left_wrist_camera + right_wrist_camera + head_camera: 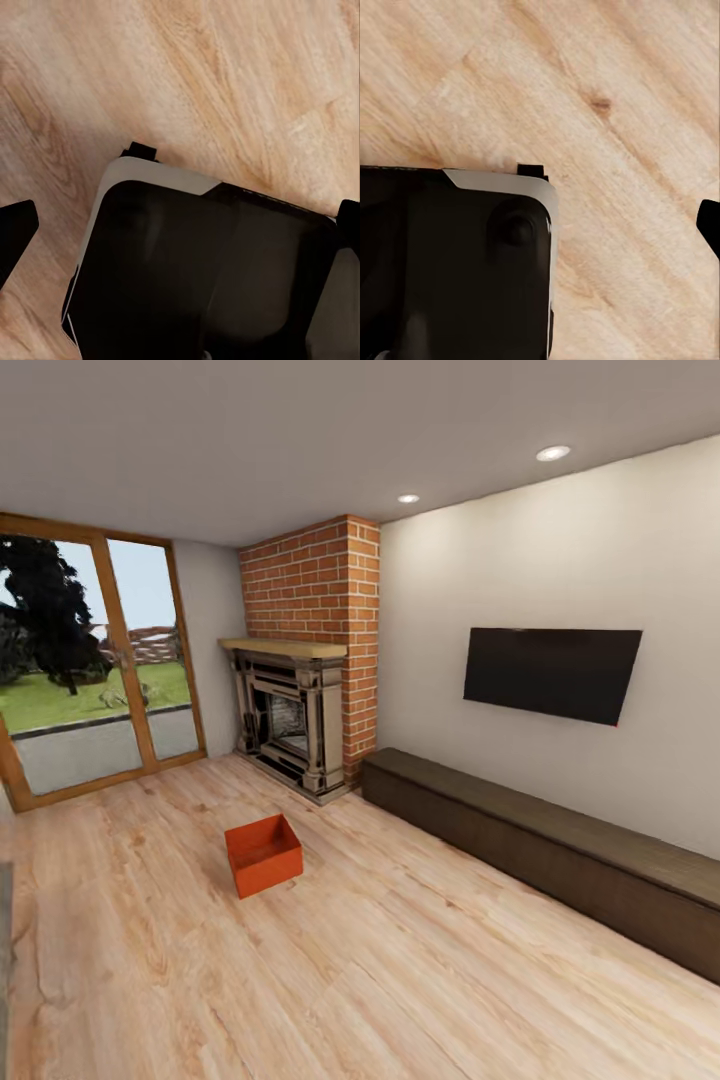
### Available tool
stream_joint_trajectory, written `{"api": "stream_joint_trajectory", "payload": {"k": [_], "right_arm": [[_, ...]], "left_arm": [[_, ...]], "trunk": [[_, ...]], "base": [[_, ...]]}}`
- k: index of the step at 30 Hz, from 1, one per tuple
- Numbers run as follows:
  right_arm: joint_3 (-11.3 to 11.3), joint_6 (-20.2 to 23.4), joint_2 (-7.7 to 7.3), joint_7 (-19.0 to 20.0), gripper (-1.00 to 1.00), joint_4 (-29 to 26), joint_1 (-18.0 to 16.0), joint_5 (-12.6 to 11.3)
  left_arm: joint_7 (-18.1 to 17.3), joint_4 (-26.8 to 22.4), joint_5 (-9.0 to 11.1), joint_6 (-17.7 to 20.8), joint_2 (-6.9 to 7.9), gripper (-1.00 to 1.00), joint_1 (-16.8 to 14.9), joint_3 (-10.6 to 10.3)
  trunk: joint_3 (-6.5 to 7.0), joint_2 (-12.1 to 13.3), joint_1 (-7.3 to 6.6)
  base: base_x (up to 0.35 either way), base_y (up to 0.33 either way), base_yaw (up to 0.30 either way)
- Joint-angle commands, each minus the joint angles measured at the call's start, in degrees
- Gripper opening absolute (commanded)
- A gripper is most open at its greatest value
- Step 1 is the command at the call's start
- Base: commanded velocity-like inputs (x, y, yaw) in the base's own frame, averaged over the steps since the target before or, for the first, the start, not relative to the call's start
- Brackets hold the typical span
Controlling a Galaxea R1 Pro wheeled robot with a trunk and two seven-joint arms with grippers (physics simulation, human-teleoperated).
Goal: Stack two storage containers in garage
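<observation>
Head: one bin (263, 853) sits alone on the plank floor (400, 960) near the fireplace (290, 710), well apart from the TV bench (560, 850). Not yet picked up; second bin unseen.
Left wrist: robot base (202, 270) over planks. Claw state: can't tell.
Right wrist: same, nothing visibly held; likely stowed for driving.

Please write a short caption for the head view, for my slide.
One orange-red storage container sits on the living room's wood-plank floor, in front of the brick fireplace.
</observation>
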Motion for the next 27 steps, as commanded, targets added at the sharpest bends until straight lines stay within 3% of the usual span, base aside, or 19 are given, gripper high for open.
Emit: {"api": "stream_joint_trajectory", "payload": {"k": [1,20,27], "right_arm": [[0.0,-0.3,-0.02,0.1,1.00,0.1,0.0,0.2],[0.0,-0.3,-0.02,0.1,1.00,0.1,0.0,0.2],[0.0,-0.5,-0.07,0.1,1.00,0.1,0.0,0.0]], "left_arm": [[0.1,0.0,0.5,0.2,0.00,1.00,0.0,-0.5],[0.1,0.0,0.5,0.2,0.00,1.00,0.0,-0.5],[0.1,0.0,0.5,0.2,0.00,1.00,0.0,-0.5]], "trunk": [[-0.04,0.0,0.05],[-0.42,0.0,0.05],[-0.46,0.0,0.05]], "base": [[0.324,0.000,0.265],[0.324,0.000,0.264],[0.324,0.000,0.083]]}}
